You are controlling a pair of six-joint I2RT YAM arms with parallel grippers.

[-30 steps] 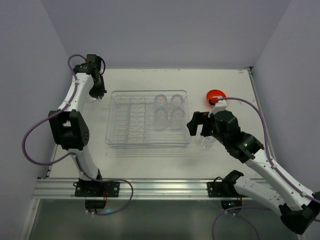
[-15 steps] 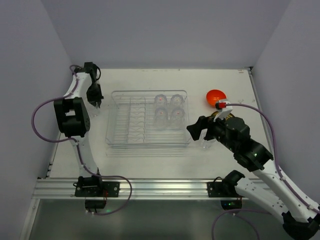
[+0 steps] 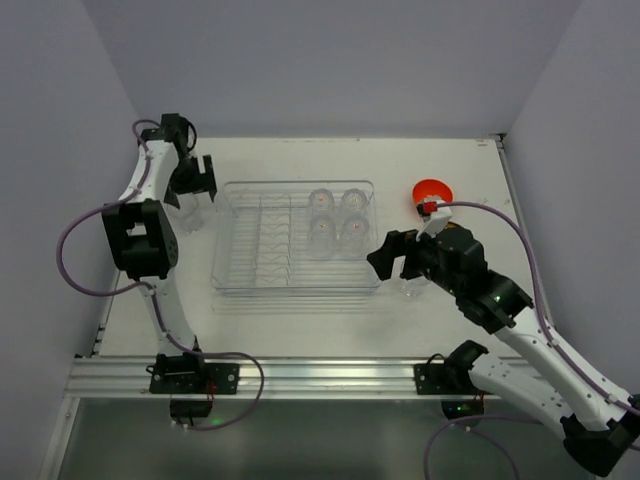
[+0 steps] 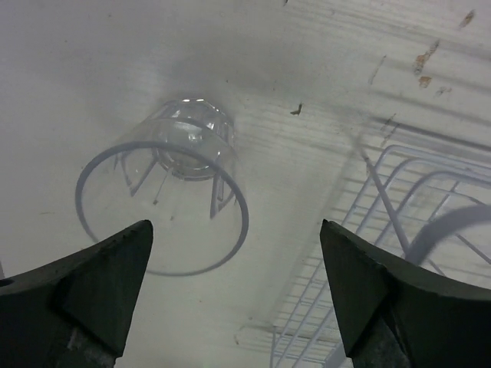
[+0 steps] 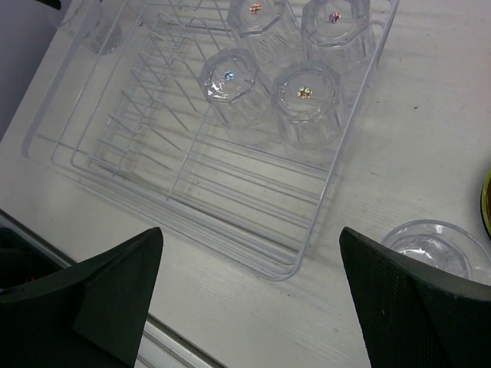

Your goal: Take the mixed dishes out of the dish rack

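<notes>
The dish rack (image 3: 265, 250) is a clear ribbed tray in the middle of the table. Several clear glass cups (image 3: 336, 216) stand upside down in its far right part. My left gripper (image 3: 195, 180) is open just off the rack's far left corner, above an upright glass cup (image 4: 165, 195) on the table. Its fingers (image 4: 100, 284) stand apart from the cup. My right gripper (image 3: 395, 255) hovers open over the rack's near right corner (image 5: 307, 261), with nothing between its fingers. Another cup (image 5: 433, 245) stands on the table to its right. An orange bowl (image 3: 432, 192) sits at the far right.
The rack's wire corner (image 4: 383, 230) lies right of the left gripper. The left arm's elbow (image 3: 140, 240) stands beside the rack's left wall. Side walls close in the table on the left and right.
The left gripper has opened and let go of the glass cup, which now stands on the table left of the rack. The right gripper has shifted slightly towards the rack.
</notes>
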